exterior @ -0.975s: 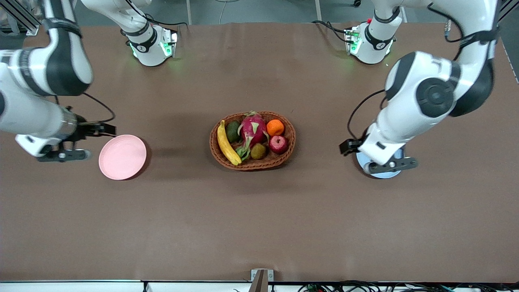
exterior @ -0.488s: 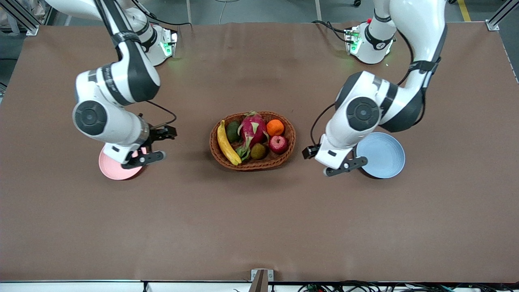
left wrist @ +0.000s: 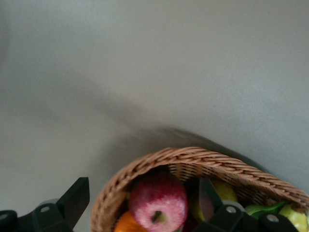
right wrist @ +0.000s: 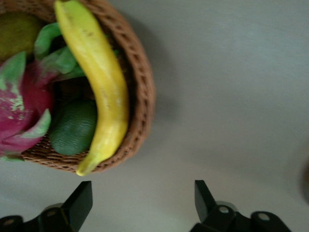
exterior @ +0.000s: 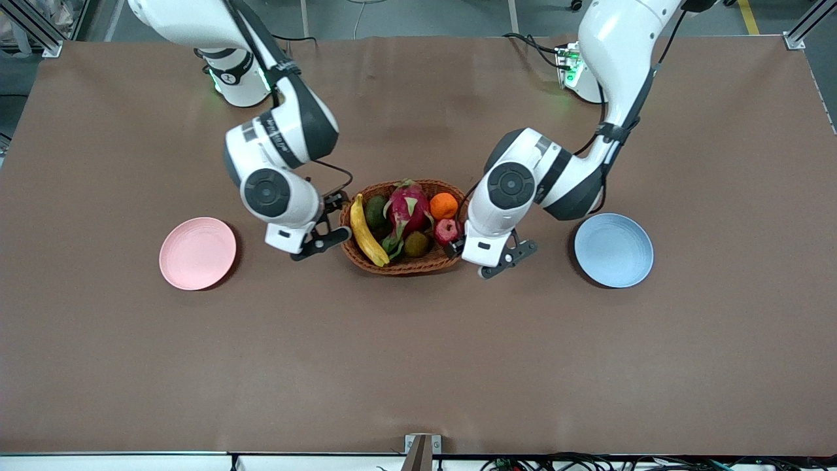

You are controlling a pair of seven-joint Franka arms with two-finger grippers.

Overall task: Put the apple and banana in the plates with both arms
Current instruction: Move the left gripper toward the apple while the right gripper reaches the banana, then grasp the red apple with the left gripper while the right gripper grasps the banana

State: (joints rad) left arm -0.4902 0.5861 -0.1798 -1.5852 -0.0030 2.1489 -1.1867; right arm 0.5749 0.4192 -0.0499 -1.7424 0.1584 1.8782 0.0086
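Step in hand: you are bringing both arms in on the basket [exterior: 407, 227] at mid-table, each toward its own fruit; nothing is picked yet.
Banana [exterior: 366, 230]: it lies along the basket's inner wall at the right arm's end, beside the avocado [exterior: 375, 211] and the dragon fruit [exterior: 407, 209]. Take it near its middle, fingers across its width, and keep clear of the wicker rim.
Apple [exterior: 448, 232]: it sits in the basket's end toward the left arm, just beside the orange [exterior: 444, 205]. Come down straight over it, one finger on each side, so you do not nudge the orange.
Right gripper [exterior: 325, 222]: fingers spread wide with nothing between them; it hangs over bare table just outside the basket's rim, so you have a short reach inward to the banana.
Left gripper [exterior: 487, 252]: fingers apart and empty; it seems to hang over the basket's edge by the apple, though the front view hides the fingertips.
Arm pose: both arms reach from the table's top edge, elbows bent, wrists turned down.
Plates: pink plate [exterior: 197, 253] toward the right arm's end, blue plate [exterior: 613, 250] toward the left arm's end, both bare.
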